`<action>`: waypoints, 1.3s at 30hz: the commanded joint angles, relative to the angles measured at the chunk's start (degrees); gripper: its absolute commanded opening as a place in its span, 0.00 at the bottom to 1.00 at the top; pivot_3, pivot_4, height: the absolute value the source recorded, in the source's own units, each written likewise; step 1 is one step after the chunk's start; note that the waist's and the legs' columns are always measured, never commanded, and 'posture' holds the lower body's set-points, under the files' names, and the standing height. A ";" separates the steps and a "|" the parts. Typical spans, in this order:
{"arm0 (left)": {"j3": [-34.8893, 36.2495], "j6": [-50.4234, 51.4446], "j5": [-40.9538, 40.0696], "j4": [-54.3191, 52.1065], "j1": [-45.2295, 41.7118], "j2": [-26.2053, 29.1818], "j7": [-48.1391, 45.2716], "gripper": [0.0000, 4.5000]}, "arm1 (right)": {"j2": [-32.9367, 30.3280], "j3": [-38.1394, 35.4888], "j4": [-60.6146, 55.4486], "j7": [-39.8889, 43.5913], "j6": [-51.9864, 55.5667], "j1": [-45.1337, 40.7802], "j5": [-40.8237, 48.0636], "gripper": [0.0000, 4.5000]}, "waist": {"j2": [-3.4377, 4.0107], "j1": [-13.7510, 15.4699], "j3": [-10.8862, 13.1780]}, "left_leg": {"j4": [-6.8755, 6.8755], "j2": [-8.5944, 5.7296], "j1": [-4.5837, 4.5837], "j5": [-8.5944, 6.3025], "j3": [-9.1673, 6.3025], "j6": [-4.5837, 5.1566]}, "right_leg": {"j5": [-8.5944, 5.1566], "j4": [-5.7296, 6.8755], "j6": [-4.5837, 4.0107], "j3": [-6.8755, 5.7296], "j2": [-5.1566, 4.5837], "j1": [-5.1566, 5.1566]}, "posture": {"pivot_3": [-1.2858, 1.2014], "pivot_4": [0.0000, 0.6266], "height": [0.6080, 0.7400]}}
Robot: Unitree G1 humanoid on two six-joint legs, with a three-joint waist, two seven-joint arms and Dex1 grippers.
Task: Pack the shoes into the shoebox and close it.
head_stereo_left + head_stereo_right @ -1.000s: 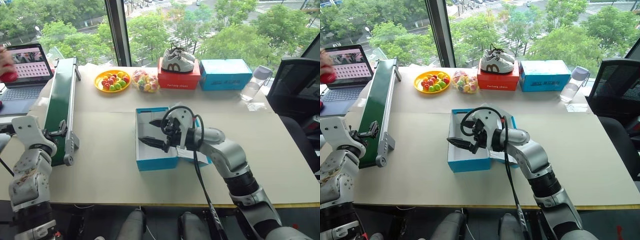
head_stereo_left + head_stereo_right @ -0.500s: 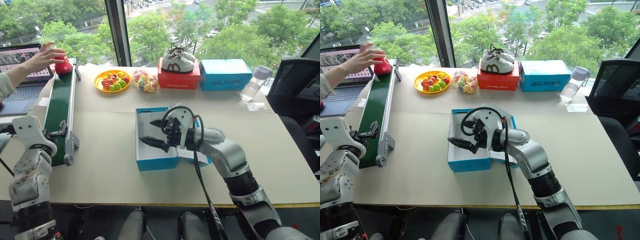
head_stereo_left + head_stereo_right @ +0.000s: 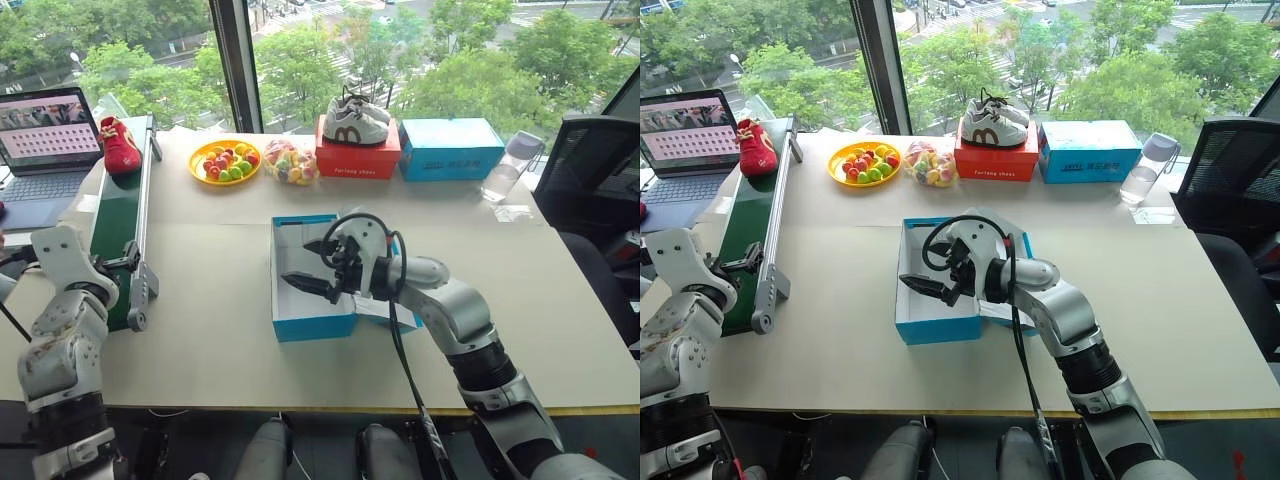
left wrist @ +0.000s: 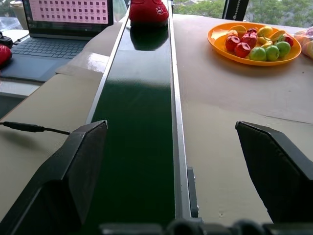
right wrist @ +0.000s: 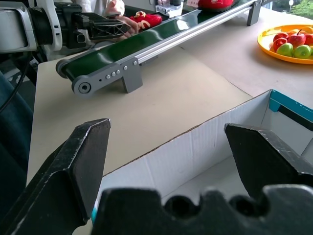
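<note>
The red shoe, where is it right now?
The red shoe sits on the far end of the green conveyor belt, on the robot's left, beside the laptop.

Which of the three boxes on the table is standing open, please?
The blue shoebox in the middle of the table, under the right gripper, is open, its white inside showing. The red box carrying white sneakers and the blue printed box are both closed.

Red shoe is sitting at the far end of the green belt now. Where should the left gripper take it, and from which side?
Probably across the shoe's midfoot, one finger per flank. The left gripper, open, already looks straight up the conveyor belt at it, so approach along the belt from the near end.
</note>
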 commanded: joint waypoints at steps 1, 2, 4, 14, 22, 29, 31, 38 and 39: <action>1.69 3.38 -0.63 -0.48 -1.01 2.30 0.37 1.00 | 0.61 -1.47 -1.20 -0.47 -1.36 -0.22 -0.12 0.99 | 0.00 -0.06 0.00 | 0.00 0.00 0.00 0.00 0.00 0.00 | 0.00 0.00 0.00 0.00 0.00 0.00 | 0.52 0.24 0.97; 1.70 3.98 -0.60 -0.50 -1.03 2.50 0.36 1.00 | 0.64 -1.43 -1.26 -0.59 -1.28 -0.07 -0.21 0.99 | 0.00 -0.12 0.00 | 0.00 0.00 0.00 0.00 0.00 0.00 | 0.00 0.00 0.00 0.01 0.00 -0.01 | 0.52 0.24 0.97; 2.19 4.52 -0.75 -0.59 -1.24 2.79 0.33 1.00 | 0.62 -1.39 -1.36 -0.79 -1.08 0.26 -0.22 0.99 | 0.00 -0.11 0.00 | 0.00 0.00 0.00 0.00 0.01 -0.01 | 0.00 0.00 0.00 0.02 0.00 -0.01 | 0.52 0.24 0.97; 2.80 6.60 -0.27 0.53 -2.26 6.40 -0.54 1.00 | -1.38 0.78 0.03 3.32 -4.97 3.94 -1.66 0.99 | -0.09 -0.07 0.01 | -0.01 0.01 0.00 -0.16 0.02 -0.28 | 0.00 -0.01 -0.01 0.03 0.00 -0.02 | 0.52 0.24 0.97; 3.65 8.20 -0.46 0.41 -2.98 8.69 -1.57 1.00 | -0.70 1.26 0.37 4.14 -6.17 4.00 -2.91 0.99 | -0.12 -0.10 0.01 | -0.01 0.04 0.00 -0.14 0.02 -0.30 | 0.01 0.02 -0.01 0.03 0.01 -0.04 | 0.52 0.24 0.97; 4.01 7.76 0.00 0.61 -3.61 8.81 -1.63 1.00 | 0.36 1.20 2.77 3.28 -6.77 3.65 -4.05 0.99 | -0.16 -0.09 0.00 | -0.02 0.04 0.00 -0.07 0.03 -0.47 | 0.01 0.01 -0.01 0.04 0.01 -0.05 | 0.52 0.24 0.97; 4.14 7.84 0.02 0.62 -3.46 8.83 -1.67 1.00 | 0.52 1.11 2.86 3.28 -6.72 3.65 -4.06 0.99 | -0.18 -0.06 0.01 | -0.03 0.04 0.00 -0.07 0.02 -0.47 | 0.01 0.02 -0.01 0.04 0.01 -0.07 | 0.52 0.24 0.97; 4.37 7.87 -0.10 0.28 -2.94 8.33 -1.67 1.00 | 0.83 0.88 2.67 3.18 -6.48 3.96 -4.38 0.99 | -0.21 -0.08 0.00 | -0.03 0.05 0.00 -0.05 0.02 -0.50 | 0.01 0.03 -0.01 0.04 0.01 -0.07 | 0.52 0.24 0.97; 4.30 7.89 -0.07 0.30 -3.01 8.22 -1.60 1.00 | 0.85 0.86 2.59 3.12 -6.44 4.00 -4.39 0.99 | -0.21 -0.09 0.00 | -0.04 0.05 0.00 -0.05 0.03 -0.50 | 0.01 0.03 -0.01 0.04 0.01 -0.08 | 0.52 0.24 0.97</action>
